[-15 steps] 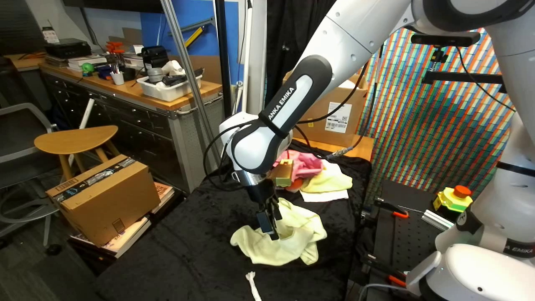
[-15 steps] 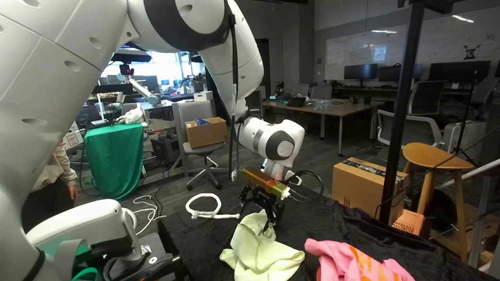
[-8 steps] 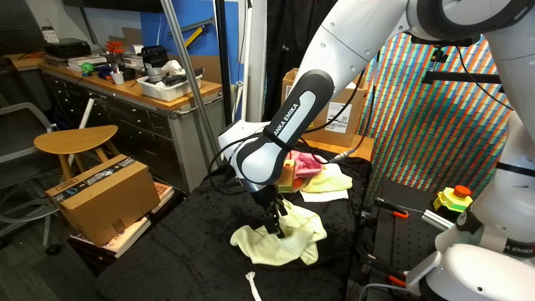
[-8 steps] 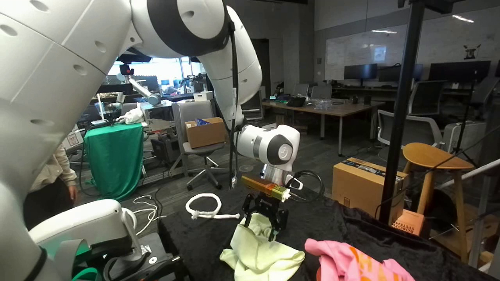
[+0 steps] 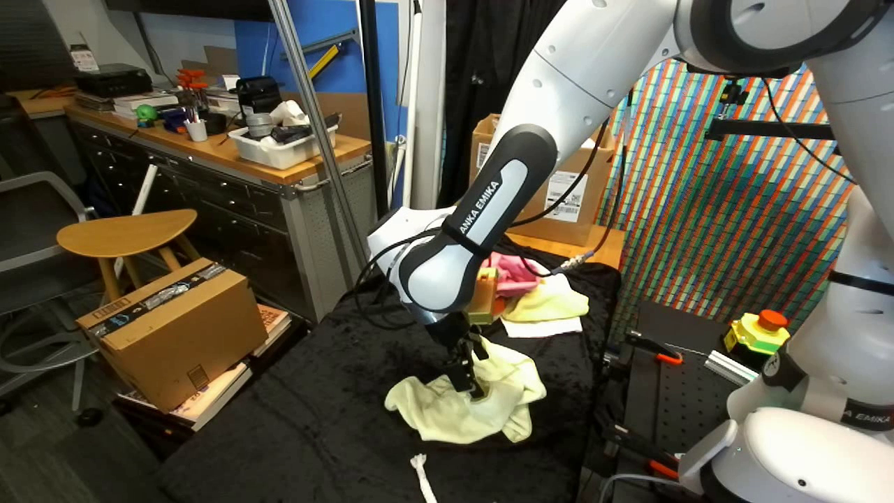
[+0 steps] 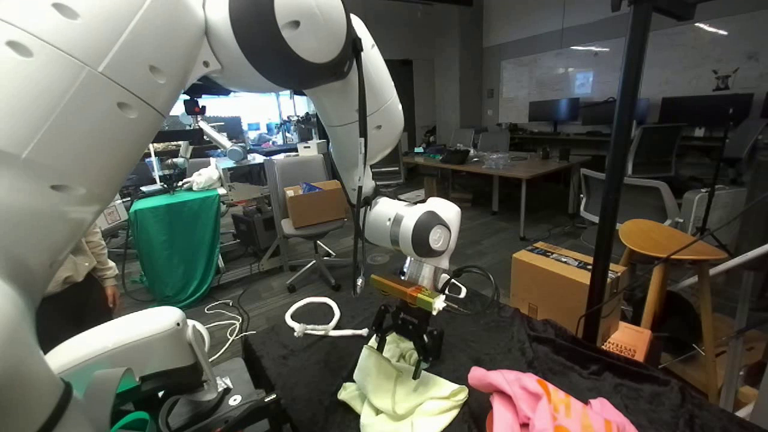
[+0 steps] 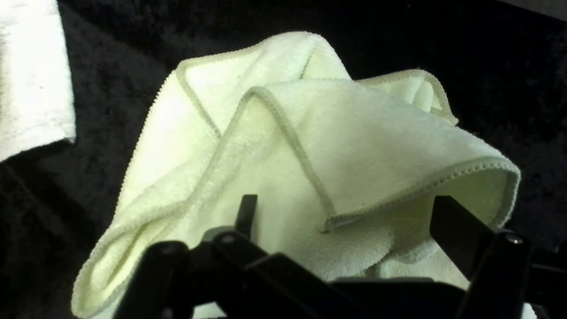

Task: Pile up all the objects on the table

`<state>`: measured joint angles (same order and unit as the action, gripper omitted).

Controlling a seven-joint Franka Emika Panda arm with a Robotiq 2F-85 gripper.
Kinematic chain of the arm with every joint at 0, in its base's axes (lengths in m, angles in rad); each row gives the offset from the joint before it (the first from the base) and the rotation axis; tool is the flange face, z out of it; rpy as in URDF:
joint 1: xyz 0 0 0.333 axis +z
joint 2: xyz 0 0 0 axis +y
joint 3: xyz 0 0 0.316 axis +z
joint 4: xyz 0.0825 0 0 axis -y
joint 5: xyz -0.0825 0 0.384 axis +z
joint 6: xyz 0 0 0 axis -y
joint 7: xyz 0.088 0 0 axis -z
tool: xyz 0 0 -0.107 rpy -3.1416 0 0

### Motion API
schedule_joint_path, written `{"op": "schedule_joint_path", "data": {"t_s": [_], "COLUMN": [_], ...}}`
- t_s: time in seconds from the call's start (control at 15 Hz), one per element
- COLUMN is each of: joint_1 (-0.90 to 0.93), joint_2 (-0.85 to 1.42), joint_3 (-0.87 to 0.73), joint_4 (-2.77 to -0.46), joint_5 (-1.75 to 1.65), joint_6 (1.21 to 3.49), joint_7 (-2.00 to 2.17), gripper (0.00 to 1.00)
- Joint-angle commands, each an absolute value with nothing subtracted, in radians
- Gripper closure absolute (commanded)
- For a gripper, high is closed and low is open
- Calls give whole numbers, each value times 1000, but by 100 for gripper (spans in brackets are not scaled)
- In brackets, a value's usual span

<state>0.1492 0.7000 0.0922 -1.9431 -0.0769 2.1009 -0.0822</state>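
A crumpled pale yellow-green cloth [image 5: 461, 416] lies on the black-covered table; it also shows in an exterior view [image 6: 399, 396] and fills the middle of the wrist view [image 7: 354, 128]. My gripper [image 7: 345, 198] is open, its fingers apart over the cloth's folds, low at the cloth in both exterior views. I cannot tell whether the fingertips touch it. A pink cloth [image 5: 513, 276] with orange print, a yellow cloth [image 5: 548, 304] and a white cloth [image 5: 545, 327] lie piled together. A white rope [image 6: 315, 330] lies curled, its end showing in an exterior view [image 5: 423, 478].
A small orange-red thing [image 5: 498, 306] shows partly under the pink cloth. A cardboard box [image 5: 562, 188] stands behind the pile. Another box [image 5: 174, 328] and a stool [image 5: 127, 234] stand off the table. A red emergency button [image 5: 772, 320] is near the robot base.
My gripper has come down onto the yellow-green cloth, shifting right in an exterior view, mostly in the first half second. It stays open. The cloths and rope have not visibly moved.
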Motion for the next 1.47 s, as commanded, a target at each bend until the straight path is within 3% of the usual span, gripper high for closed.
{"op": "schedule_joint_path", "data": {"t_s": [0.0,1.27,1.33,1.4], "joint_1": [140,89,88,88], "joint_2": [714,800,806,806], "joint_3": [100,104,104,104], "joint_4": [-1913,-1809,-1801,-1800], "joint_5": [-68,0,1,0], "joint_6": [2037,1872,1872,1871], "joint_7": [-80,-104,-103,-105], "gripper": [0,0,25,26]}}
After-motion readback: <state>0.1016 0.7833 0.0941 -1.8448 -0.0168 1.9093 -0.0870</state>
